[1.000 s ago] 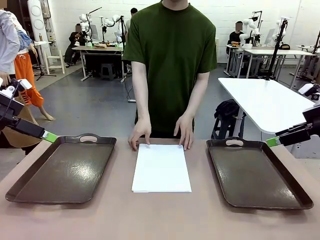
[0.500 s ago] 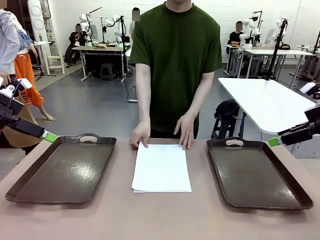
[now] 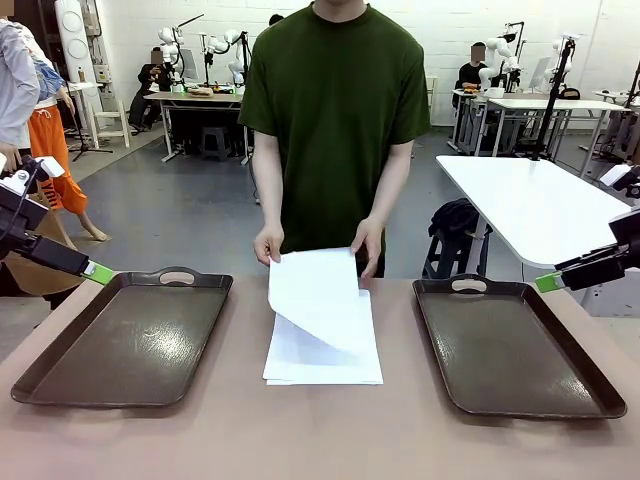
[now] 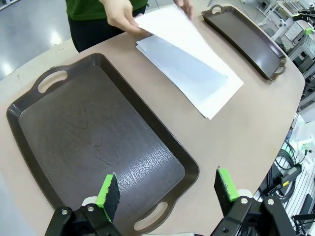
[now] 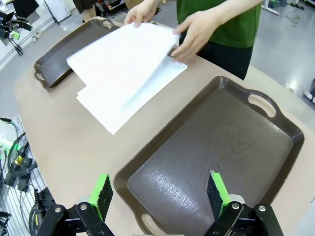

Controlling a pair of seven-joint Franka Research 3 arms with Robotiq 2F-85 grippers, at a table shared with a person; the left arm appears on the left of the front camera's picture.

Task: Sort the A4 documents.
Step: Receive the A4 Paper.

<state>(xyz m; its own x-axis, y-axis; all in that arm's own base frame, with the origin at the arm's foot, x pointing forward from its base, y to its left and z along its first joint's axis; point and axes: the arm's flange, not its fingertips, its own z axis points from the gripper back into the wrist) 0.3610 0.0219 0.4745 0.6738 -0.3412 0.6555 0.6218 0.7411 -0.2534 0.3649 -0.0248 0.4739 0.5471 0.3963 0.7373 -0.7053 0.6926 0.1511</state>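
As the thin top A4 document (image 3: 315, 290) curls, brown trays (image 3: 130, 340) gleam.

Person's hands (image 3: 268, 243) off table, top sheet (image 3: 313, 293) lifted — far edge raised

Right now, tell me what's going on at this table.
A person in a green shirt holds the top white A4 paper sheet up by its far corners with right hand and left hand, above the white paper stack on the table. No sheet lies in the dark brown rectangular left tray or right tray yet. The left gripper and right gripper hang open, off to either side, touching nothing.
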